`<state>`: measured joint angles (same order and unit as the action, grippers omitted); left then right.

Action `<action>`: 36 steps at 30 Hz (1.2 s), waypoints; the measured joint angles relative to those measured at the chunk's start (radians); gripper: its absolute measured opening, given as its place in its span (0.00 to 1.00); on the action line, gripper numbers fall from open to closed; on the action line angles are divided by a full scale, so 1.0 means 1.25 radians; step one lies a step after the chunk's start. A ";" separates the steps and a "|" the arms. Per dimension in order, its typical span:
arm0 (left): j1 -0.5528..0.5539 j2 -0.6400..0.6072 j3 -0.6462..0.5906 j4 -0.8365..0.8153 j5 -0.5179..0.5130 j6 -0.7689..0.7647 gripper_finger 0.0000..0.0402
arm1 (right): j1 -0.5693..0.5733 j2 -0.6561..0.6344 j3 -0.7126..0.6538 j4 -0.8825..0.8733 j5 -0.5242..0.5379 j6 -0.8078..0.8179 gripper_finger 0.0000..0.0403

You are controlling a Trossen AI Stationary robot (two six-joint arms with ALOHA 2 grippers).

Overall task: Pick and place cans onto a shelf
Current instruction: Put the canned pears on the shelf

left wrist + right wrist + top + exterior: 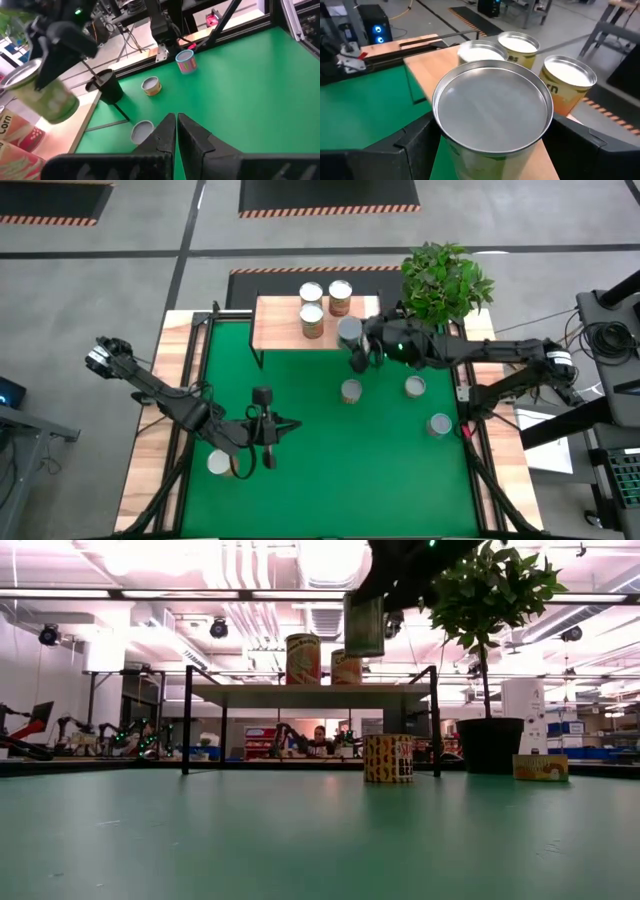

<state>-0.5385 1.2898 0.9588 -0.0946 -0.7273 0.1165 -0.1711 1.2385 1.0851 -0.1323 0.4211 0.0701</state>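
The shelf (285, 330) stands at the table's far edge and bears three cans (312, 320), upright on their bases; they also show in the right wrist view (568, 82). My right gripper (358, 345) holds a greenish can (349, 332) over the shelf's right end. That can is seen above shelf height in the low view (364, 625). Four more cans (351, 391) (415, 387) (439, 425) stand on the green mat. My left gripper (176, 131) is shut and empty over the mat's near left part (266, 448), beside one of them. My right gripper pinches the greenish can's side wall (451, 150) just below its silver top (492, 107), one finger (415, 147) on each side. The fingers come about level from the table's right side. The can is roughly upright and lifted clear of the table and the shelf top.
A potted plant (447, 280) stands at the far right corner, close behind my right arm; its black pot shows in the low view (490, 745). The mat's near right part is bare. People sit in the room beyond the table (318, 740).
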 joint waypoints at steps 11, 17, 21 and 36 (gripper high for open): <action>0.000 0.000 0.003 -0.003 -0.028 0.054 0.00 | -0.114 0.087 -0.005 0.086 -0.091 -0.033 0.73; 0.000 -0.003 0.005 -0.003 -0.048 0.068 0.00 | -0.131 0.129 0.006 0.101 -0.088 -0.048 0.74; 0.000 -0.004 0.005 -0.003 -0.048 0.068 0.00 | -0.134 0.146 0.006 0.122 -0.086 -0.054 0.77; 0.000 -0.004 0.005 -0.003 -0.048 0.068 0.00 | -0.145 0.141 0.027 0.100 -0.086 -0.075 0.83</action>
<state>-0.5385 1.2846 0.9657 -0.0986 -0.7868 0.2020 -0.3521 1.4144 1.1187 -0.0070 0.3135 -0.0242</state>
